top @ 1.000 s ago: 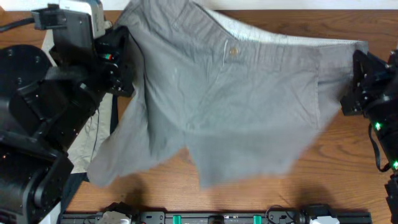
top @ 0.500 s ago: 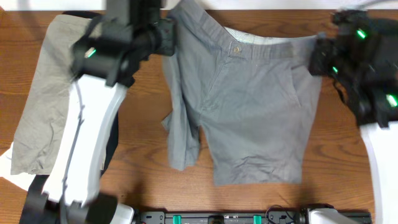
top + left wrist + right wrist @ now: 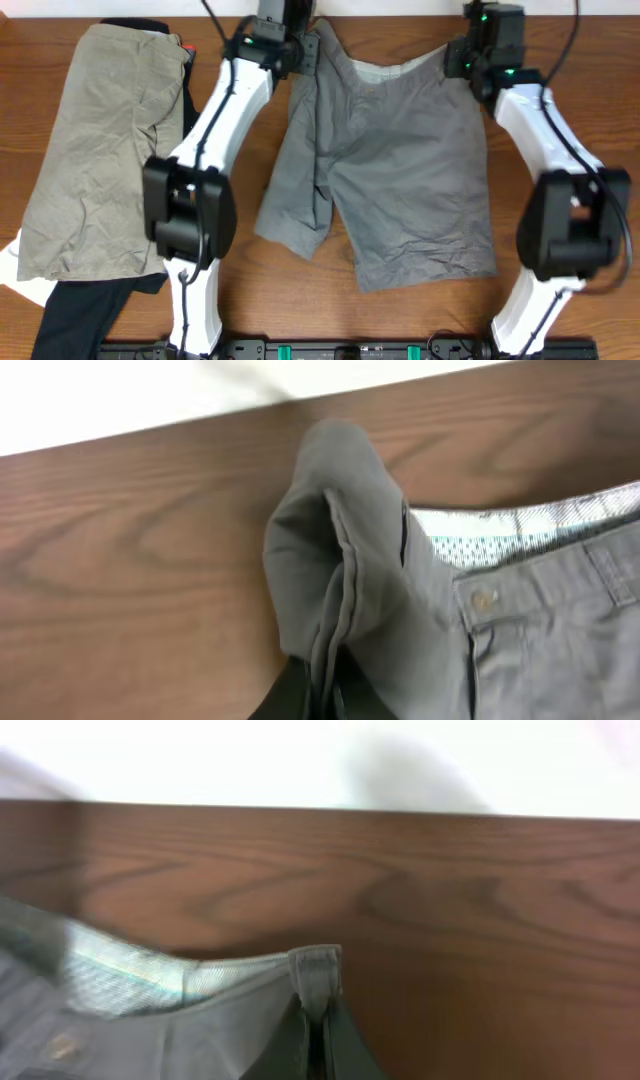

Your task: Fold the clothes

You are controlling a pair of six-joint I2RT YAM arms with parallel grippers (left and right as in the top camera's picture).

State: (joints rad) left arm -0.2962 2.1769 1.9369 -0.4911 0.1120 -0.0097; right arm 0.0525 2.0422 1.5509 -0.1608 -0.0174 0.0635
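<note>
Both arms have drawn the grey shorts toward the surface's far edge. The left gripper and right gripper have their jaws pinched on the waistband corners (legs resting on the wood).

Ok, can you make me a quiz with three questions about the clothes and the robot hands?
1. Where is the beige garment? A) left of the grey shorts B) right of them C) on them
2. What colour is the table? A) white B) brown C) blue
3. The left gripper and right gripper are: A) both open B) both shut on the shorts C) holding nothing
Answers: 1 A, it lies at the table's left. 2 B, wood grain shows. 3 B, each pinches a top corner.
</note>
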